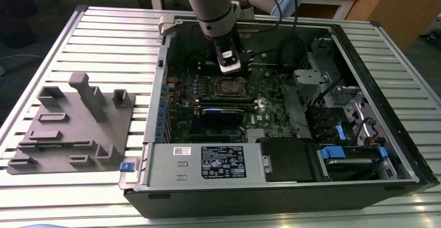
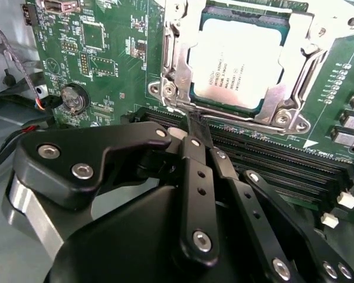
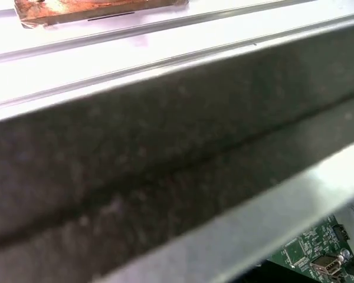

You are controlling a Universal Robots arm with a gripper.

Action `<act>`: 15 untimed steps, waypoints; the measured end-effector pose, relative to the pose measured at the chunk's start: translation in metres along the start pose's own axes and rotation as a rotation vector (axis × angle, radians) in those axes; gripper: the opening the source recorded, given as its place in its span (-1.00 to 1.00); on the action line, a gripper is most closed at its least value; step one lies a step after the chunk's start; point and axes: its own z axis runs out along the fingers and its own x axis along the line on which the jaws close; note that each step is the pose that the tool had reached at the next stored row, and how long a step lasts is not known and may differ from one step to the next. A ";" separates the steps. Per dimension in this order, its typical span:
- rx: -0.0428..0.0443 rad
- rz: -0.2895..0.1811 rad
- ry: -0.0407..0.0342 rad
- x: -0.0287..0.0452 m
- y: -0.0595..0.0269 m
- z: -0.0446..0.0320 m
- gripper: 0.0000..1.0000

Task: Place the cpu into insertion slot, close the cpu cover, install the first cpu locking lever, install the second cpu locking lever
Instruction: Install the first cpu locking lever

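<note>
My end effector (image 2: 196, 127) is closed and empty, its tips just beside the insertion slot (image 2: 171, 65). The cpu (image 2: 239, 59) sits in the slot, framed by the cpu cover (image 2: 295, 32).

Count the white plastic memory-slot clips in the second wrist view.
2: white plastic clips side by side at the long black slots' ends; the black hand may hide more.
</note>
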 end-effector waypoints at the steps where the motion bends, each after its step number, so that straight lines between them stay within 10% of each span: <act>1: -0.0002 0.000 0.0001 -0.0002 -0.0004 -0.0001 -0.79; 15: -0.0047 0.002 0.0021 -0.0030 -0.0065 -0.0009 -0.79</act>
